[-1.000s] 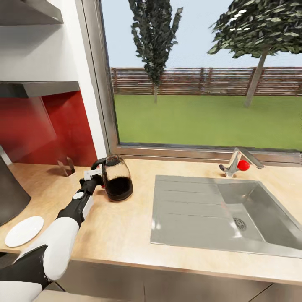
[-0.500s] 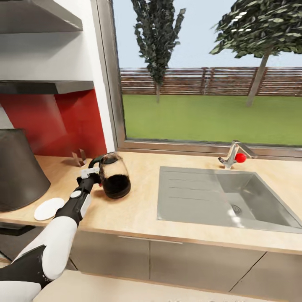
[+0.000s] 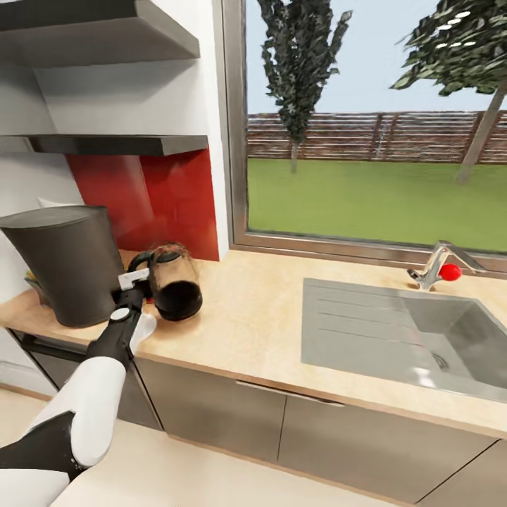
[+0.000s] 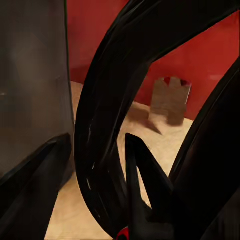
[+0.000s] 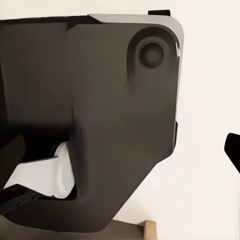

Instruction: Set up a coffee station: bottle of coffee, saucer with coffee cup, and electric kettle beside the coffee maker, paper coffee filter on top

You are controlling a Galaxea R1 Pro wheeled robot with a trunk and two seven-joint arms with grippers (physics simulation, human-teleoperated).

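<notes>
Electric kettle (image 3: pixel 173 290) is clamped at its black loop handle by the left gripper (image 3: pixel 135 279), fingers closed around it. Right gripper's finger state: cannot tell. Versus a second ago the kettle has travelled along the kitchen countertop (image 3: pixel 260 324) and now sits just beside the coffee maker (image 3: pixel 67 271); camera also panned, so the sink (image 3: pixel 415 338) shifted right. Kettle upright, long axis near vertical, lid on top, handle pointing toward the coffee maker. Saucer (image 3: pixel 144 328) peeks from behind the forearm.
</notes>
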